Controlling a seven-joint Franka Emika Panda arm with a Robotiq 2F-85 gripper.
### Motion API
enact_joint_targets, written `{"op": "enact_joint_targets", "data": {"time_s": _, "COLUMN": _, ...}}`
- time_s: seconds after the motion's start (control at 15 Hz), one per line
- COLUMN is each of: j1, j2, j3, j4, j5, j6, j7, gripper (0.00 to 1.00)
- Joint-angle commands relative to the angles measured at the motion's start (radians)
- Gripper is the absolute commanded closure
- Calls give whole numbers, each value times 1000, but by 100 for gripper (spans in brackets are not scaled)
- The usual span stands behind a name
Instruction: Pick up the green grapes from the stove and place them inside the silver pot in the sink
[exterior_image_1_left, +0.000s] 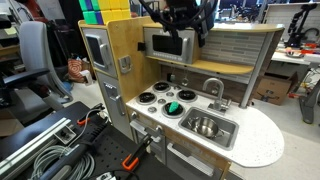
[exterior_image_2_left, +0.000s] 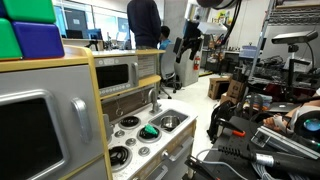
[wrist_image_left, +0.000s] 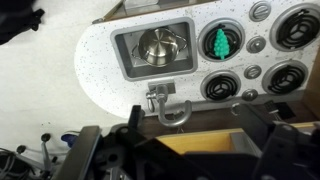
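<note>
Gripper (exterior_image_1_left: 182, 30) hangs high above a toy kitchen, empty and touching nothing. In the wrist view its dark fingers (wrist_image_left: 88, 155) frame the bottom corners of the picture, spread wide apart. The green grapes (wrist_image_left: 221, 42) lie on the stove (exterior_image_1_left: 157, 97), on the burner just beside the sink (wrist_image_left: 125, 50); both exterior views show the bright cluster there, next to the basin. The silver pot (wrist_image_left: 160, 47) stands inside the sink, mouth up and apparently empty, with the curved faucet (wrist_image_left: 170, 105) at the basin's edge.

The task looks barely begun, and the step in hand is the descent to the grapes. Done well, that probably means centring the spread fingers over the cluster, coming straight down and closing across its narrower width so the lumpy toy does not squirt sideways. The fingertips should stop short of the burner ring. The faucet stands near the route to the pot, so the carry would likely need height before the grapes go over the basin.
</note>
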Motion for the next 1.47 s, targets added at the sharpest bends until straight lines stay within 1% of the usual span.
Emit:
{"op": "enact_joint_targets", "data": {"time_s": 0.0, "j1": 31, "j2": 186, "j3": -10, "j4": 159, "j5": -167, "j6": -26, "j7": 227, "gripper": 0}}
{"op": "enact_joint_targets", "data": {"time_s": 0.07, "j1": 42, "j2": 190, "j3": -19, "j4": 184, "j5": -164, "j6": -83, "j7": 235, "gripper": 0}}
{"op": "enact_joint_targets", "data": {"time_s": 0.13, "j1": 40, "j2": 181, "j3": -15, "j4": 201, "j5": -122, "j6": -160, "j7": 200, "gripper": 0}}
{"op": "enact_joint_targets", "data": {"time_s": 0.2, "j1": 35, "j2": 174, "j3": -13, "j4": 132, "j5": -120, "j6": -50, "j7": 185, "gripper": 0}}
{"op": "enact_joint_targets", "data": {"time_s": 0.27, "j1": 36, "j2": 185, "j3": -12, "j4": 159, "j5": -119, "j6": -91, "j7": 186, "gripper": 0}}
{"op": "enact_joint_targets", "data": {"time_s": 0.4, "j1": 35, "j2": 186, "j3": -13, "j4": 186, "j5": -120, "j6": -127, "j7": 187, "gripper": 0}}
{"op": "enact_joint_targets", "data": {"time_s": 0.6, "j1": 31, "j2": 194, "j3": -7, "j4": 192, "j5": -107, "j6": -123, "j7": 169, "gripper": 0}}
{"op": "enact_joint_targets", "data": {"time_s": 0.73, "j1": 29, "j2": 242, "j3": 11, "j4": 213, "j5": -75, "j6": -104, "j7": 124, "gripper": 0}}
{"op": "enact_joint_targets", "data": {"time_s": 0.8, "j1": 23, "j2": 270, "j3": 28, "j4": 225, "j5": -52, "j6": -95, "j7": 61, "gripper": 0}}
{"op": "enact_joint_targets", "data": {"time_s": 0.93, "j1": 11, "j2": 345, "j3": 70, "j4": 269, "j5": 40, "j6": -106, "j7": -57, "gripper": 0}}
{"op": "enact_joint_targets", "data": {"time_s": 1.0, "j1": 9, "j2": 385, "j3": 88, "j4": 297, "j5": 78, "j6": -134, "j7": -103, "gripper": 0}}
{"op": "enact_joint_targets", "data": {"time_s": 1.13, "j1": 35, "j2": 479, "j3": 93, "j4": 352, "j5": 87, "j6": -138, "j7": -87, "gripper": 0}}
{"op": "enact_joint_targets", "data": {"time_s": 1.33, "j1": 119, "j2": 650, "j3": 44, "j4": 469, "j5": 2, "j6": -104, "j7": 26, "gripper": 0}}
{"op": "enact_joint_targets", "data": {"time_s": 1.4, "j1": 147, "j2": 703, "j3": 26, "j4": 514, "j5": -19, "j6": -108, "j7": 55, "gripper": 0}}
